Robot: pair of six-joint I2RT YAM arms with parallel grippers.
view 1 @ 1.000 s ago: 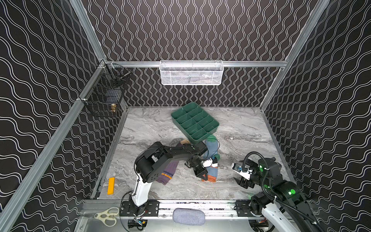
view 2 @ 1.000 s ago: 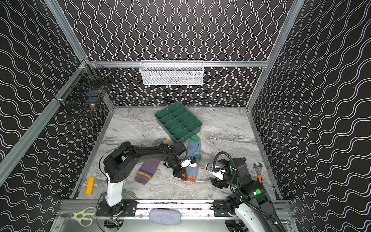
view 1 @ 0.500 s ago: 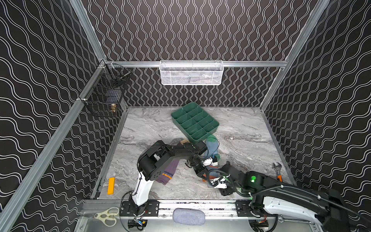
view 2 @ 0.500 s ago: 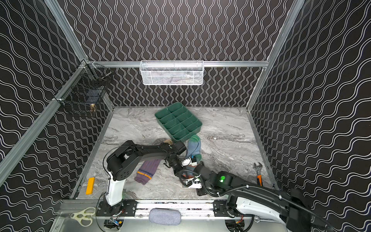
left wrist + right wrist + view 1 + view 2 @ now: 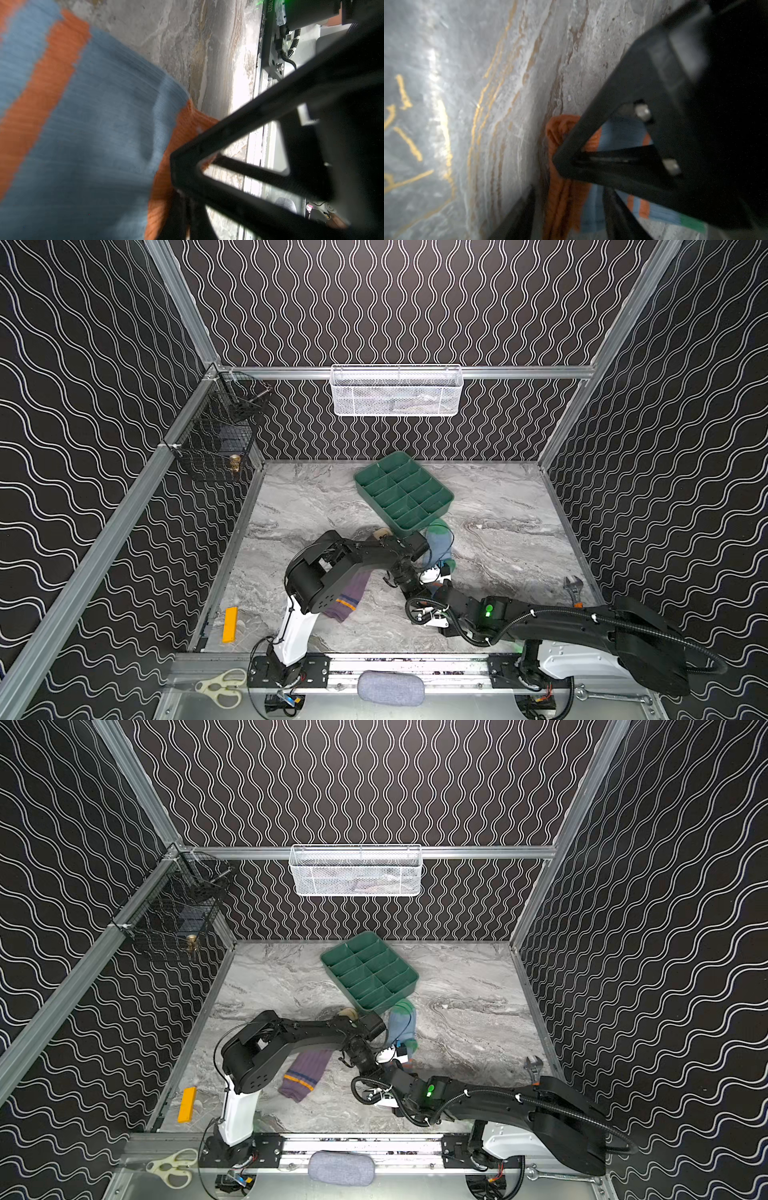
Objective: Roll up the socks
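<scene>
FRONT OF THE CELL: My left gripper (image 5: 176, 187) is clamped on the orange cuff of the light blue sock (image 5: 438, 541) on the marble table (image 5: 498, 531). My right gripper (image 5: 542, 180) straddles the same cuff, but its jaws do not grip it yet. The purple sock (image 5: 351, 593) lies flat at the blue one's 8 o'clock. At 12 o'clock, the blue sock's toe sits just beside the green divider tray (image 5: 432, 514).

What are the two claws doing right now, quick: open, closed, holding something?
Left gripper: closed on the blue sock, at its orange cuff.
Right gripper: at the same cuff; open, not gripping yet.
</scene>
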